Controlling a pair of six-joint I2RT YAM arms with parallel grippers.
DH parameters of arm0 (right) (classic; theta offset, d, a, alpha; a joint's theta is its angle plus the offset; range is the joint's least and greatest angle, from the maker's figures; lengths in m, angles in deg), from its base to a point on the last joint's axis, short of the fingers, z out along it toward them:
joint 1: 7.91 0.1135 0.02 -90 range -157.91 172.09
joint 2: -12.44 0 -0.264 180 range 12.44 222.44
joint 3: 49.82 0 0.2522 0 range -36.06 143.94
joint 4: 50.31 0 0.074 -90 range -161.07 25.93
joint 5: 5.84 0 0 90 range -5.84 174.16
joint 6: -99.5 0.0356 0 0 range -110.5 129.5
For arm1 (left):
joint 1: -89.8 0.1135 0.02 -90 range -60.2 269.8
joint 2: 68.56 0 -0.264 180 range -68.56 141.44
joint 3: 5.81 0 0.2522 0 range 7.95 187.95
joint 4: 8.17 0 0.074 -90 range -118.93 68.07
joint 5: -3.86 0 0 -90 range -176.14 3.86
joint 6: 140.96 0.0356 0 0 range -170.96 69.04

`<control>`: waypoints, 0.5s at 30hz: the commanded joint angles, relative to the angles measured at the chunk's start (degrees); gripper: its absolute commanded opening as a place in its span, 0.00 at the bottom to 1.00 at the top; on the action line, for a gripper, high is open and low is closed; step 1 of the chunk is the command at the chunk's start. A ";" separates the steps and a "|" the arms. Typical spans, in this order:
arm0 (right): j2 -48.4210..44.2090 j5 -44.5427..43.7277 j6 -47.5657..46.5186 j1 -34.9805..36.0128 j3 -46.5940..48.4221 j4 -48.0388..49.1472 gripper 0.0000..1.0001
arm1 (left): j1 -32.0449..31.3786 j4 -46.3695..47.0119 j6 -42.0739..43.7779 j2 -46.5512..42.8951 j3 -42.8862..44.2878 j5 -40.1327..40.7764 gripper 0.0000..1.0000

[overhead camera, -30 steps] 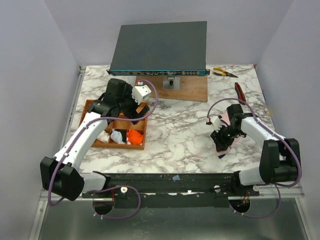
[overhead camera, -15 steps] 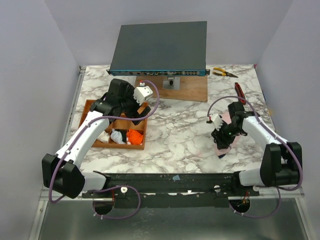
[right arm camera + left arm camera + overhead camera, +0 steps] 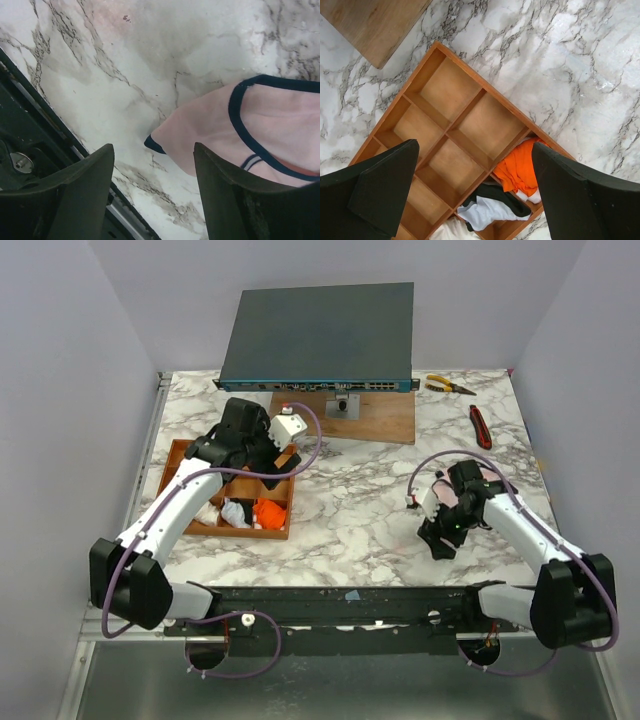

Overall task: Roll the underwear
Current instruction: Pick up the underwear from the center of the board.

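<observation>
The left gripper (image 3: 475, 145) hovers above the wooden tray (image 3: 485, 85) at the left of the marble table (image 3: 360, 490), its two dark fingers (image 3: 380, 190) spread wide with nothing between them; below it most of the tray's compartments show bare wood; the orange underwear (image 3: 517, 167) is bunched in a compartment at the tray's near corner; in the compartment next to it lies the black underwear (image 3: 495, 192) tangled with the light blue-grey underwear (image 3: 482, 210); a bit of the cream underwear (image 3: 452, 231) shows at the bottom edge of the left wrist view, and which compartment it fills cannot be told; the right gripper (image 3: 153, 146) is low over the table on the right side, near the front edge, its jaws parted and clamping nothing; the pink underwear (image 3: 220, 125), pale with dark edging, lies flat on the marble under that gripper, one corner pointing into the gap between the fingers, and whether a finger touches the cloth cannot be told; at the back of the table a flat grey network switch (image 3: 320, 330) rests partly on a wooden board (image 3: 370, 420); yellow-handled pliers (image 3: 450, 386) lie at the far right corner; a red-handled tool (image 3: 480, 425) lies nearer, between the pliers and the right arm.
</observation>
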 commanded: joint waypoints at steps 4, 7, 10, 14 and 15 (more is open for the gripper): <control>6.17 -5.21 -2.93 2.31 1.67 0.08 0.69 | -0.27 -1.36 1.01 1.33 0.93 2.96 0.98; 8.14 -7.28 -4.04 3.28 1.28 1.41 0.69 | -0.27 -1.54 0.73 1.77 1.53 3.13 0.99; 10.17 -8.76 -4.07 4.57 0.46 3.16 0.64 | -0.35 -1.61 0.46 2.23 1.83 3.07 0.98; 10.85 -10.60 -4.17 6.01 -1.86 6.26 0.48 | -0.35 -1.85 0.64 3.08 2.16 3.58 0.98; 11.00 -10.50 -4.12 6.06 -1.90 6.35 0.37 | -0.32 -1.96 0.63 3.25 2.16 3.71 0.99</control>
